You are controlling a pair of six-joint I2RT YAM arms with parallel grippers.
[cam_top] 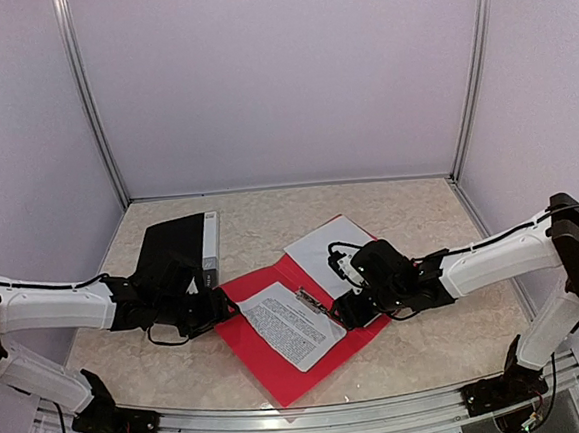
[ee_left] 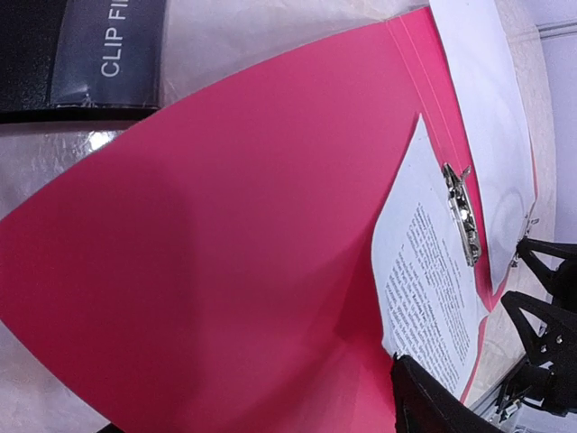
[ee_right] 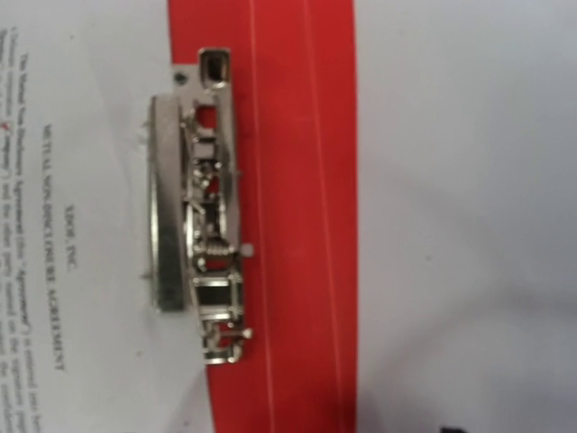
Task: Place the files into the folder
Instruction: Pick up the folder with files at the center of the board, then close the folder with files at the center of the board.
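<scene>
Near rail (cam_top: 316, 422) with both arm bases sits closest. Black clip file (cam_top: 177, 247) is just behind left gripper (cam_top: 222, 308), near corner hidden by the wrist. Those jaws are at the left edge of red folder (cam_top: 272, 370); they're partly spread. Printed sheet (cam_top: 290, 327) lies on the open folder between both jaws, top edge under metal clip (cam_top: 311, 302). Right gripper (cam_top: 345, 314) is spread at the clip. Blank sheet (cam_top: 317, 246) lies behind it, partly covered by the wrist.
</scene>
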